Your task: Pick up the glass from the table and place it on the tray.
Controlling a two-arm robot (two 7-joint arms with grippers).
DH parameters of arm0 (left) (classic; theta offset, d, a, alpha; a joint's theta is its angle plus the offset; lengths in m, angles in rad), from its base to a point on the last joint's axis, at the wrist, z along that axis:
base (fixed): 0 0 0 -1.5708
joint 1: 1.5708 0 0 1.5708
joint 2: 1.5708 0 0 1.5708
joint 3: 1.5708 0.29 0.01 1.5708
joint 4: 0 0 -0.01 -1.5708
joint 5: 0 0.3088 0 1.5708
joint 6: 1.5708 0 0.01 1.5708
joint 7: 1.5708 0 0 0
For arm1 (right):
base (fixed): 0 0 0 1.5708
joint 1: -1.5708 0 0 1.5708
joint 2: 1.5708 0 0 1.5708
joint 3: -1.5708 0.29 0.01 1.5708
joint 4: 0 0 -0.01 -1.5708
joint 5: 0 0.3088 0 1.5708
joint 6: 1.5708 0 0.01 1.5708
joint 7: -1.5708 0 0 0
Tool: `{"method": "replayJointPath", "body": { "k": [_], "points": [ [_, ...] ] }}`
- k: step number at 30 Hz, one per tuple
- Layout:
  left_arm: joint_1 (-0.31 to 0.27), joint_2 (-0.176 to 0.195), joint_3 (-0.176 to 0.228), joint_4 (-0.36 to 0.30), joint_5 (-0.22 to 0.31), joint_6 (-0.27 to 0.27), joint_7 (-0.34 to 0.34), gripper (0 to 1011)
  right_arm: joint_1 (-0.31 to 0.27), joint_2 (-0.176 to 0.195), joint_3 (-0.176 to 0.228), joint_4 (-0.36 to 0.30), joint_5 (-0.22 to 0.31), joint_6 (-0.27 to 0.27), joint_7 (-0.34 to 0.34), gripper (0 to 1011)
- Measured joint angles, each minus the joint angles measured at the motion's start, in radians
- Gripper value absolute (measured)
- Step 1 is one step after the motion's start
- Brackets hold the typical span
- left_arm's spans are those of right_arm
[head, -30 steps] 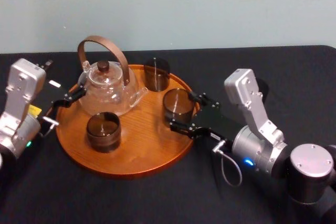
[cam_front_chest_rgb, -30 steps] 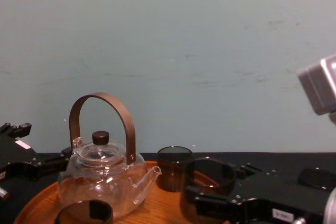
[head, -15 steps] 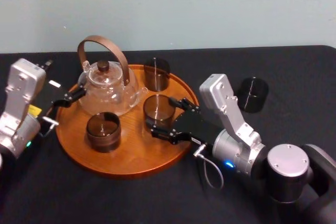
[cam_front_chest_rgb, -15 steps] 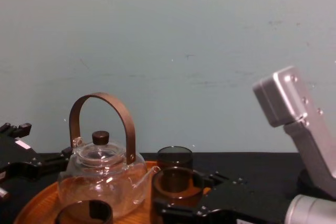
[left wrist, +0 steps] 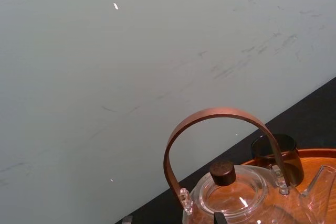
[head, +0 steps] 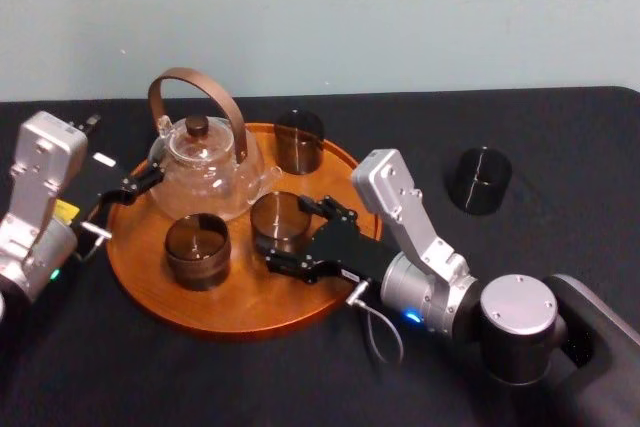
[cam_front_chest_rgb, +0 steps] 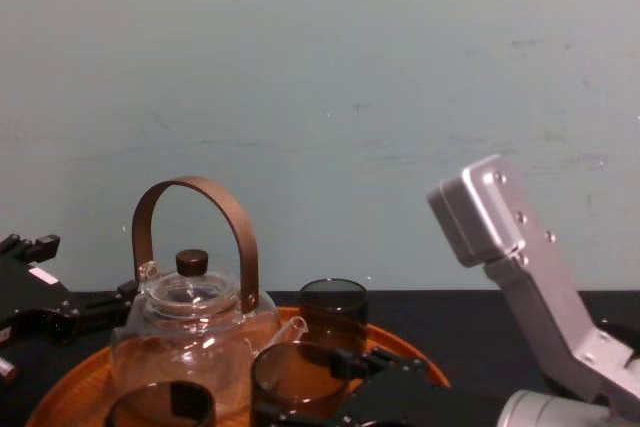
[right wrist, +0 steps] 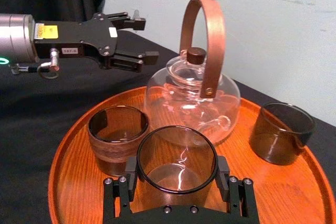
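Observation:
My right gripper (head: 283, 231) is shut on a smoky brown glass (head: 279, 217), one finger on each side of it. The glass (right wrist: 176, 153) hangs low over the middle of the round wooden tray (head: 285, 299), next to the teapot; whether its base touches the wood I cannot tell. In the right wrist view both fingers (right wrist: 128, 174) press on its wall. The chest view has the glass (cam_front_chest_rgb: 295, 379) in front of the teapot's spout. My left gripper (head: 130, 202) stands open at the tray's left rim, holding nothing.
On the tray stand a glass teapot (head: 205, 167) with a brown hoop handle and two more brown glasses, one in front (head: 197, 247) and one at the back (head: 299, 140). A black round object (head: 481, 179) lies on the black table (head: 570, 137) to the right.
My right gripper has carried the glass leftward, from over the tray's right rim to its middle. The black round object has come into sight. The left arm has not moved.

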Motion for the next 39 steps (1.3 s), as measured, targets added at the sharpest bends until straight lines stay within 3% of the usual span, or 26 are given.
{"method": "replayJointPath", "body": {
  "k": [18,39],
  "points": [
    [0.0,0.0,0.0,0.0,0.0,0.0,0.0,1001,0.018,-0.027,-0.031,0.056,-0.011,-0.013,0.016,899],
    [0.0,0.0,0.0,0.0,0.0,0.0,0.0,1001,0.016,-0.035,-0.033,0.089,-0.002,-0.023,0.021,899]
  ]
}}
